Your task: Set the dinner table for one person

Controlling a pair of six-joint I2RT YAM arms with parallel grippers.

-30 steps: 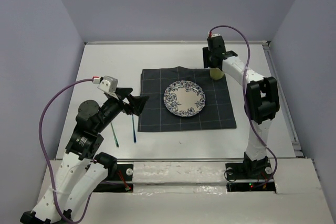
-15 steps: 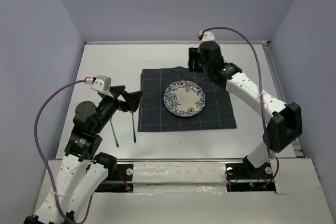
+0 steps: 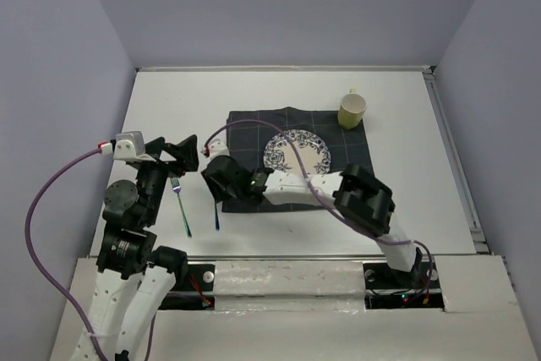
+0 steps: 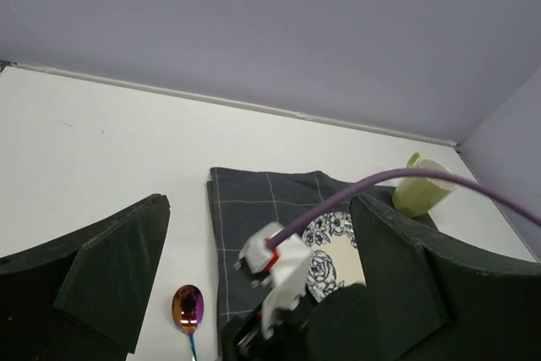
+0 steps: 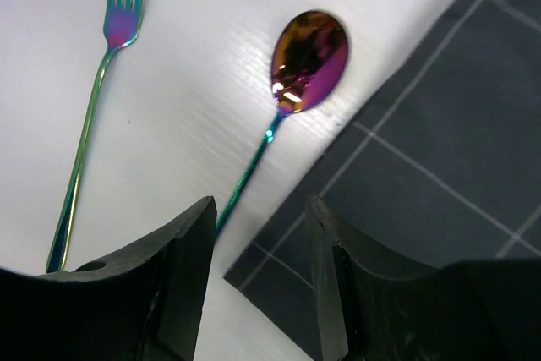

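- Hovering low at the left edge of the cloth, the right pincer [image 5: 258, 272] has its two blunt black fingers parted with nothing between them. The gap shows white top and a corner of the cloth.
- Just beyond those fingers lies one spoon [image 5: 308, 61], thin-handled metal with an oval bowl that shines purple and gold. It lies flat on the white top just beside the cloth's edge.
- One fork [image 5: 118, 14] in the same rainbow finish lies roughly parallel, further left and apart from the spoon.
- One placemat [image 5: 439, 166] is a dark woven rectangle crossed by a thin pale grid.
- On it sit one round plate [image 3: 296, 158], white with a blue floral pattern, near the middle, and one pale yellow-green cup [image 3: 352, 111], upright at the far right corner.
- The right arm stretches across the near half of the placemat, passing the plate's near rim.
- The left pincer [image 4: 258, 209] is raised to the left of the cutlery, its broad dark fingers spread wide and empty.
- The surface [image 3: 169, 107] is flat, white and rectangular, and carries everything. Bare stretches lie behind the cloth, to its right and at the far left.
- Lilac walls [image 3: 279, 6] close three sides.
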